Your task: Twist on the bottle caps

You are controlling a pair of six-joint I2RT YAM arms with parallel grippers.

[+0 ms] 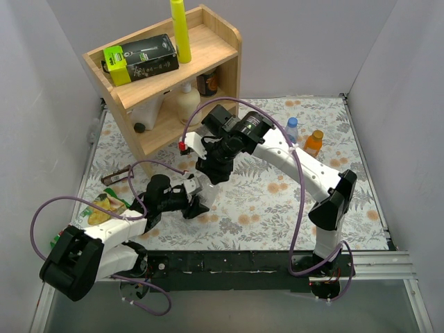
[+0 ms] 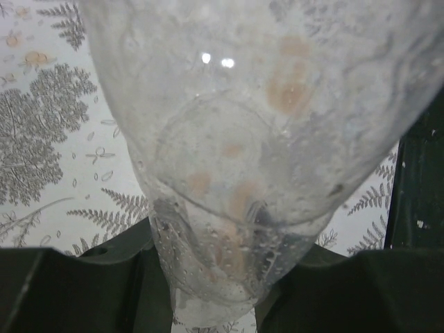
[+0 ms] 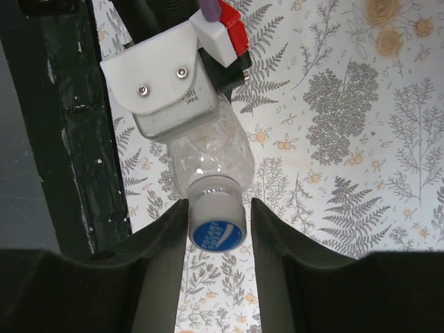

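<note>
White-and-blue round plastic screw cap (image 3: pixel 216 225) sits on the neck of the clear unlabelled plastic bottle (image 3: pixel 208 156), which is held above the floral-patterned tabletop (image 1: pixel 277 201), left of centre and toward the near side.

Left claw (image 2: pixel 232 250): clamped on the body of the clear unlabelled plastic bottle, which fills its wrist view from one finger to the other. The hold serves to brace the bottle against turning and to present its neck to the other arm.

Right claw (image 3: pixel 218 211): its jaws stand on either side of the cap, lined up with the bottle's axis. A thin strip of tabletop shows between the cap and the right-hand finger, so the jaws are parted and not pinching. Contact on the other side cannot be confirmed. In my judgement this is a pause between twists, the claw being placed to close on the cap's rim and turn it.

Seating: the cap looks square to the neck, but how far the thread has taken cannot be read from these views.

Other items: a small clear bottle with blue label (image 1: pixel 292 130) and a short orange plastic bottle (image 1: pixel 314 143) stand upright together at the far right of the tabletop, right beside the right forearm. Both appear to carry caps, so the bottle in hand looks to be the last one.
</note>
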